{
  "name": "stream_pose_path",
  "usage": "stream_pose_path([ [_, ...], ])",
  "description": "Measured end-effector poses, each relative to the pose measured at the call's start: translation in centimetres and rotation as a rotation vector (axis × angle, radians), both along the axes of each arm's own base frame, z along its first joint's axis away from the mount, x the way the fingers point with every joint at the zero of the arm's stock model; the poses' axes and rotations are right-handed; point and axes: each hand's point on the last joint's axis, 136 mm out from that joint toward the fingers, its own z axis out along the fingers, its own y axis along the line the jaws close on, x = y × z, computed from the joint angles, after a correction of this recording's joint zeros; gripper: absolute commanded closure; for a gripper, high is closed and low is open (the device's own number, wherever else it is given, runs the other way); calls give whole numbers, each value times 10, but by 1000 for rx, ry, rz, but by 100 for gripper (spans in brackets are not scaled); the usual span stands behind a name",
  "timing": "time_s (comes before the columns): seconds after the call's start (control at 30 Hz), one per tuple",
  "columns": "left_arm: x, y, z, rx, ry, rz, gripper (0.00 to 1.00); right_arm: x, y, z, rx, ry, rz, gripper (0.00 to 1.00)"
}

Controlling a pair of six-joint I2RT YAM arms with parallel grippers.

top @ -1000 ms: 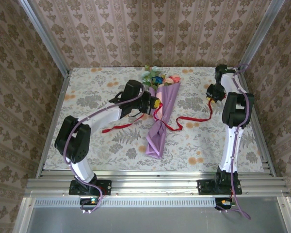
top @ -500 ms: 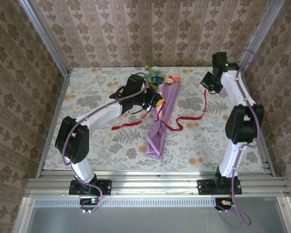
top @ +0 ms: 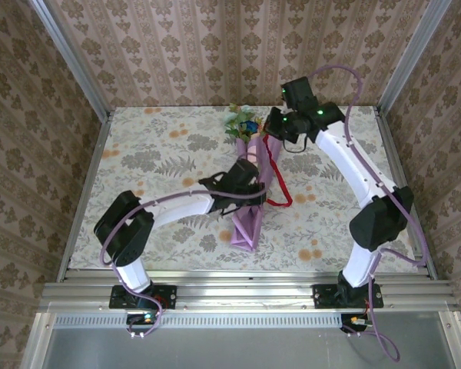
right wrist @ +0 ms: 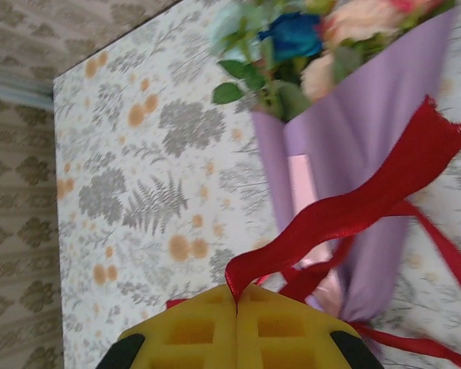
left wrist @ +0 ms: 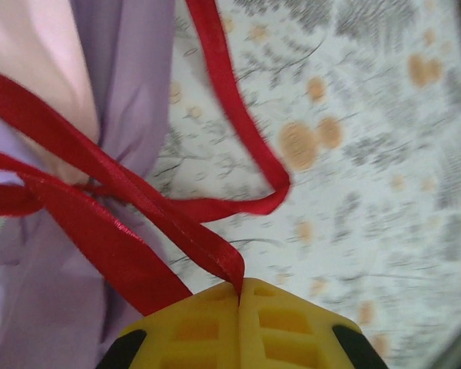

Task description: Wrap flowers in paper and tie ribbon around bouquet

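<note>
Red ribbon (left wrist: 138, 196) is pinched in both of your closed pairs of yellow jaws. At your left gripper (left wrist: 240, 286), the pads meet on one strand. That strand runs toward ten o'clock to the cinched waist of the lilac bouquet (left wrist: 134, 92), and a loose loop of ribbon lies on the tablecloth (left wrist: 369, 177) at one o'clock.

At your right gripper (right wrist: 237, 296), the pads clamp another strand, which rises toward two o'clock and ends in a frayed tip. The bouquet lies just beyond, at one o'clock, with the flowers (right wrist: 296, 34) at twelve.

From above, the bouquet (top: 247, 223) lies mid-table with its flower heads at twelve o'clock and its narrow tail at six. Your left gripper (top: 250, 184) sits at its waist. Your right gripper (top: 270, 131) hangs beside the blooms, at three o'clock of them.
</note>
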Motion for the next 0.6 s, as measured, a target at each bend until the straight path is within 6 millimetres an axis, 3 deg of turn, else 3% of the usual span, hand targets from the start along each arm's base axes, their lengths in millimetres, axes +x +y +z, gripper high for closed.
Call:
stream_pose_path([
  [0.17,-3,1,-4,182,-246,-71,100,2,44,7,29,-22,101,100],
  [0.47,-6,-11,-21,430,-466,-180,100,-4,86,5,37,-28,250,100],
  [0.6,-1,-11,-20,471,-489,-190,100,-27,115,9,44,-42,383,100],
])
